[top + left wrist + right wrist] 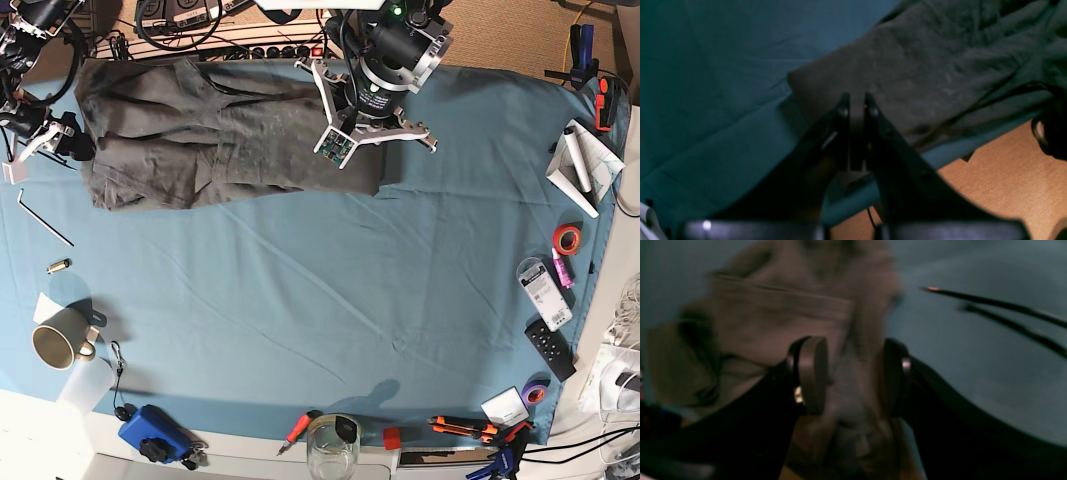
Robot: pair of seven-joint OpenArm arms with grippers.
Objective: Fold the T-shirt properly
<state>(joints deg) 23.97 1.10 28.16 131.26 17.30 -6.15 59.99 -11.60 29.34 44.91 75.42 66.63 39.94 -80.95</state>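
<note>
The dark grey-brown T-shirt (220, 130) lies spread and rumpled at the back left of the light blue tablecloth (350, 300). My left gripper (857, 98) is shut to a narrow slit and sits over the T-shirt (923, 60) near its corner. I see no fabric pinched in it. In the base view it is hidden under the left arm (385, 60). My right gripper (853, 373) is open, with a blurred fold of the T-shirt (773, 316) between its pads (813, 373). The right arm (40, 130) is at the shirt's left edge.
The table's back edge with orange floor (1007, 173) runs just beyond the shirt. A mug (55, 345), a hex key (45, 215) and a blue device (155, 435) lie at the left. A glass jar (332, 445) stands in front. A tape roll (568, 238) and a remote (550, 348) lie at the right.
</note>
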